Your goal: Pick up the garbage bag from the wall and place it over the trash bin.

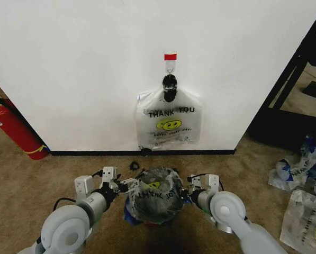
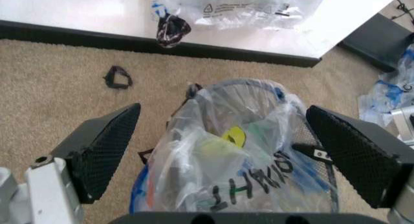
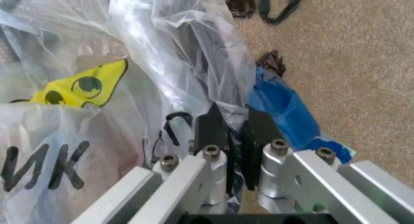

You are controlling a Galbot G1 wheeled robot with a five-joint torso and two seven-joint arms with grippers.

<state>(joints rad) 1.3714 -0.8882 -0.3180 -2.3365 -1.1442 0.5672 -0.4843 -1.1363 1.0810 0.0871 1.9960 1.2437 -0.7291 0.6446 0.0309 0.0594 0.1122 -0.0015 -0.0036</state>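
From the head camera I see the garbage bag (image 1: pixel 153 197) draped over the trash bin (image 1: pixel 156 214), which stands on the brown carpet (image 1: pixel 30 180) between my two arms, a little way out from the wall (image 1: pixel 94 63). The bag's black lettering and yellow smiley face up, and a blue patch hangs down the bin's left side.

My left pincer (image 1: pixel 130 183) sits at the bin's left edge. Through its wrist camera the two mesh-faced fingers (image 2: pixel 106 146) stand wide apart with the bagged bin between them — spread, holding nothing. The wire mesh of the bin (image 2: pixel 249 95) shows through the thin plastic (image 2: pixel 214 170) there.

My right pincer (image 1: pixel 185 193) is at the bin's right edge. Its wrist camera shows the dark pads (image 3: pixel 210 129) pressed nearly together with a fold of the bag's film (image 3: pixel 187 49) pinched between them — clamped on the bag. Blue plastic (image 3: pixel 284 110) trails down beside the pads onto the carpet.

On the wall, a second white bag (image 1: pixel 168 124) reading "THANK YOU" hangs from a hook (image 1: pixel 170 67) under a strip of red tape (image 1: pixel 170 56). A red fire extinguisher (image 1: pixel 17 132) leans at the far left, and more bags (image 1: pixel 300 169) lie on the carpet to the right.
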